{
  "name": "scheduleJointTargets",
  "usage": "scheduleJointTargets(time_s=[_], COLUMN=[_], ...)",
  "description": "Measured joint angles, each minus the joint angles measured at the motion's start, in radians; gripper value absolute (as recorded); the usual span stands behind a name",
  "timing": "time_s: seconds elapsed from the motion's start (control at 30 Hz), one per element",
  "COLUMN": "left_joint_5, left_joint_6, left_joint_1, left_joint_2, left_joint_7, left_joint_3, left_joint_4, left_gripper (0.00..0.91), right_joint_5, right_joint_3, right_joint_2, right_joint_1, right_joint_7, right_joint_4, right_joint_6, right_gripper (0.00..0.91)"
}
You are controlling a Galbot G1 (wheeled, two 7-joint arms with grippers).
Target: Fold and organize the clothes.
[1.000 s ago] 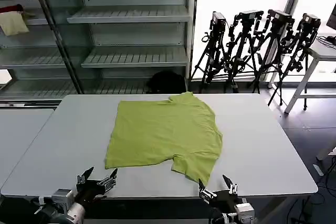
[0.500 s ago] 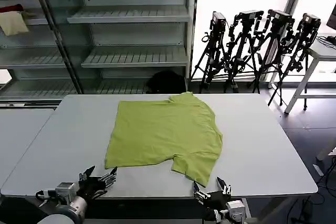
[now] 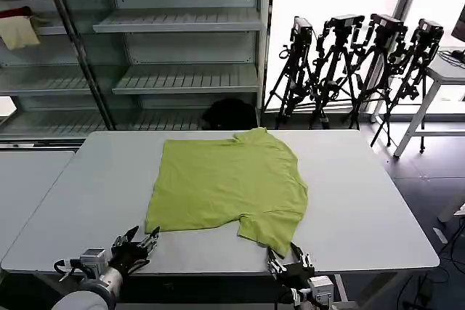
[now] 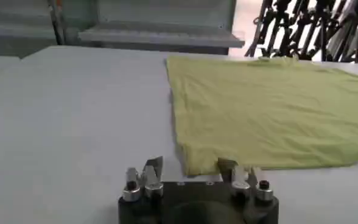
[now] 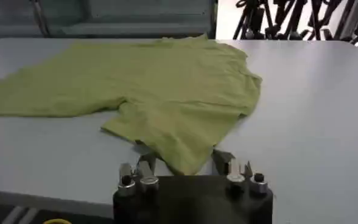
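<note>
I am looking at a plain lime-green short-sleeved cotton T-shirt [image 3: 229, 186] lying on the pale grey flat table [image 3: 363, 201]. My left gripper [image 3: 136, 243] and my right gripper [image 3: 288, 259] are showing black bodies with silver metal fingers.

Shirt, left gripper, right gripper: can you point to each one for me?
Shirt [image 3: 225, 186], head view, middle of the green cloth.
Left gripper [image 3: 138, 241], head view, between its open fingertips, near table edge.
Right gripper [image 3: 288, 258], head view, between its open fingertips, by the sleeve.
</note>
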Motion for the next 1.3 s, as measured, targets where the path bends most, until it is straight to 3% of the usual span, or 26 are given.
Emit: scheduleJointTargets(time_s=[0.93,1.17,1.3], left_joint_5=[-0.003,-0.032,-0.053], left_joint_6=[-0.033,-0.041,-0.034], left_joint_1=[-0.028,-0.053,-0.077], left_joint_2=[0.035,0.054,0.068], left_joint_7=[0.039,0.03,0.014], left_joint_3=[0.015,0.004,0.001], left_joint_4=[-0.006,-0.027,-0.034], left_gripper=[0.0,0.0,0.0], right_joint_5=[-0.034,-0.039,-0.057], right_joint_3=[0.031,0.063,0.092], right_joint_2=[-0.019,-0.043,-0.065], right_joint_1=[0.037,0.071,0.1], right_joint_7=[-0.046,-0.077,-0.122], right_joint_4=[0.036,0.043,0.019], right_joint_6=[0.029,0.038,0.067], right_gripper=[0.0,0.0,0.0])
